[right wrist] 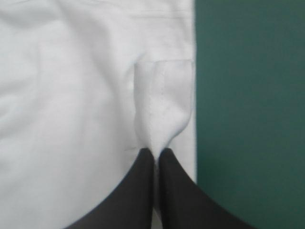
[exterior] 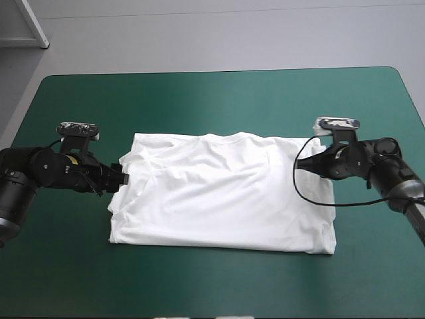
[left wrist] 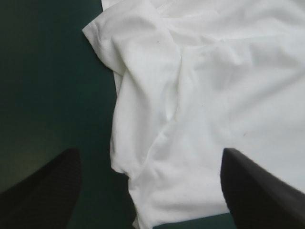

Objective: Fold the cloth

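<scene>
We find the T-shirt lying flat at the middle of the teal-green table. The left gripper stands with fingers apart at its left side. The right gripper pinches a fold of cloth at its right side, fingers nearly meeting.

In your high view the right gripper was large enough to show its jaws nearly shut. In both wrist views the T-shirt ran past the picture's edges, and in the right one its pinched fold showed from between the right gripper's black fingers.
</scene>
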{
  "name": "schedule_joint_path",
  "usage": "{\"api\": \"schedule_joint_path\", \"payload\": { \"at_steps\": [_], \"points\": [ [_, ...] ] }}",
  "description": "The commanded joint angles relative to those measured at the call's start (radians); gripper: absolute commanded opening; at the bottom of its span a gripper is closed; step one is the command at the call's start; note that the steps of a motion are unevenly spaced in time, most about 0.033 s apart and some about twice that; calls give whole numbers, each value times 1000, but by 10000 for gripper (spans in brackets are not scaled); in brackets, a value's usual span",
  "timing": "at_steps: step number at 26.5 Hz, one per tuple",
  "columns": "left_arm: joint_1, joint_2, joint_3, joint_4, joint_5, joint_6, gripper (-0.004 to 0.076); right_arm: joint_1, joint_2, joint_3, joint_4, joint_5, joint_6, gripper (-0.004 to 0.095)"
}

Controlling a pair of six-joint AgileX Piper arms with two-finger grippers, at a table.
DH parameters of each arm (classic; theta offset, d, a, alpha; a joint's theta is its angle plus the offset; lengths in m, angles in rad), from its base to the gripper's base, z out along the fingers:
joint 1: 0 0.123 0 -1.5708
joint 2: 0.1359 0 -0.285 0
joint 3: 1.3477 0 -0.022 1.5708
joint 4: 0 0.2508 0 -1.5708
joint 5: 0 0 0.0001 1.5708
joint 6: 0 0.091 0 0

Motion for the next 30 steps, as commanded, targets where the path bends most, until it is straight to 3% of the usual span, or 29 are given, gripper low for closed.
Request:
{"api": "schedule_joint_path", "payload": {
  "at_steps": [1, 3, 7, 11, 12, 15, 17, 26, 30],
  "points": [
    [-1, -16, -31, -11, -46, -4, 580, 116, -22, -28, 28, -82, -28, -14],
    [-1, -16, -31, -11, -46, -4, 580, 177, 9, -28, 28, -93, -28, -14],
    [-1, -16, -31, -14, -35, -4, 580, 188, 118, -28, 37, -105, -47, 26],
    [-1, -16, -31, -14, -35, -4, 580, 188, 151, -28, 37, -129, -47, 315],
    [-1, -16, -31, -14, -35, -4, 580, 188, 151, -30, 35, -142, -47, 449],
    [-1, -16, -31, -14, -35, -4, 580, 188, 143, -51, 6, -129, -32, 705],
    [-1, -16, -31, -14, -34, -4, 580, 188, 128, -89, -16, -54, 3, 778],
    [-1, -16, -31, -8, 84, -8, 580, 188, -51, -149, -42, 383, 35, 697],
    [-1, -16, -31, 17, 185, -11, 580, 188, -135, -108, -42, 495, 49, 643]
  ]
}}
